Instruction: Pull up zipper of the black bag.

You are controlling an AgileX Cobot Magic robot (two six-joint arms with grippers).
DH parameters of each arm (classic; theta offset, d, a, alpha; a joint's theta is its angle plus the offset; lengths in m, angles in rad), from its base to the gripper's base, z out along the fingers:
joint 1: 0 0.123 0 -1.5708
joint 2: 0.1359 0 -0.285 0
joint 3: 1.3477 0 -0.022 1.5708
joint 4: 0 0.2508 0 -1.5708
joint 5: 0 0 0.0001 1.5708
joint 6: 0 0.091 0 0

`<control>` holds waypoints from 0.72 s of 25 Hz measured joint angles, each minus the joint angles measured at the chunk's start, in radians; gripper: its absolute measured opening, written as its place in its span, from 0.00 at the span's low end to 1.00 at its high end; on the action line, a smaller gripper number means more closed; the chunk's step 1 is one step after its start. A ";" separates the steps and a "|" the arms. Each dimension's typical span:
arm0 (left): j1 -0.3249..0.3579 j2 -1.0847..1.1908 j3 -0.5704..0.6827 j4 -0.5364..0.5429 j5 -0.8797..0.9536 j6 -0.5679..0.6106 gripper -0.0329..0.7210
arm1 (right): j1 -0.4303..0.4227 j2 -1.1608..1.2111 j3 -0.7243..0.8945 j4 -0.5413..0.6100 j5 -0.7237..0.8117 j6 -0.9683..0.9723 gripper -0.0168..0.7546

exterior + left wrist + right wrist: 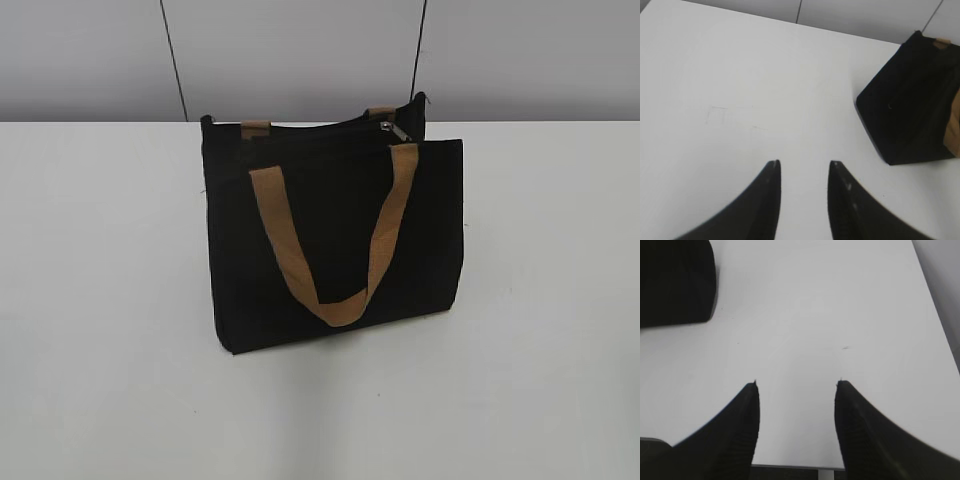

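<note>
We saw the left gripper (804,162) with its two dark fingers parted by a modest gap, nothing between them, only bare white table (740,90) beneath. The black bag (912,110) lay ahead and to the right of those fingertips in the left wrist view, well apart from them, one corner turned toward the camera and a sliver of tan strap (952,130) showing at the frame's right edge.

The right gripper (797,382) stood wider open, also holding nothing, its tips over bare tabletop. In the right wrist view the bag (675,282) filled the upper left corner, clear of the fingers and off to their left.

From the exterior view neither gripper was in sight. The bag (335,235) lay flat with its top at the back edge of the table (100,300), its front tan strap handle (335,260) lying in a loop across the front face. The zipper (392,131) sat along the top edge, its silver slider toward the right end of the opening, just above where the strap's right side met the bag. How far the opening was closed we could not tell.
</note>
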 joint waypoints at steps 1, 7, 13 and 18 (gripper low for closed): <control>0.024 0.000 0.000 0.000 0.000 0.000 0.37 | -0.018 0.000 0.000 0.000 0.000 0.000 0.52; 0.131 0.000 0.000 0.000 0.000 0.000 0.37 | -0.050 0.000 0.000 0.000 0.000 0.000 0.52; 0.232 0.000 0.000 0.000 0.000 0.000 0.36 | -0.050 0.000 0.000 0.000 0.000 0.000 0.52; 0.245 0.000 0.000 0.000 0.000 0.000 0.36 | -0.052 0.000 0.000 0.000 0.000 0.000 0.52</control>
